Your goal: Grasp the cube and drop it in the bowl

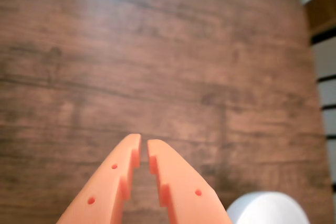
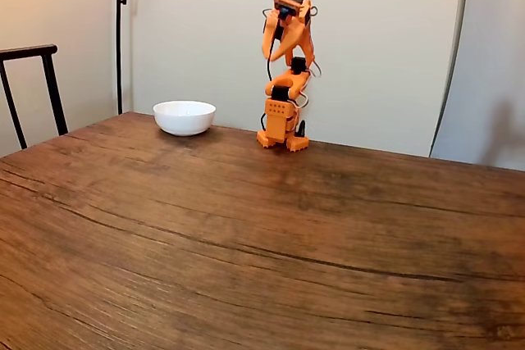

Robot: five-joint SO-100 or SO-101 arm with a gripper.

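A plain round white bowl (image 2: pixel 184 116) is seen standing on the dark brown wood-grain counter (image 2: pixel 246 235) left of centre near the back edge in the fixed view, just to the left of the orange arm's base (image 2: pixel 283 125) and apart from it. Its inside cannot be seen from that low angle, so what it holds cannot be told. In the wrist view a part of the bowl's white rim (image 1: pixel 269 208) is caught at the lower right corner, to the right of the tool and not touching it; the inside is not shown there either.

The small bright-blue cube is not found in either picture, so its place cannot be told.

The orange two-finger tool (image 1: pixel 144 141) is seen in the wrist view entering from the bottom edge, its fingertips brought almost together with only a narrow slit between them, and nothing is held. Bare wood is seen beyond the tips. In the fixed view the orange arm (image 2: pixel 287 47) is folded upright above its base at the far edge of the counter, before a pale wall (image 2: pixel 377 38). A dark chair back (image 2: pixel 33 79) is seen at the far left.
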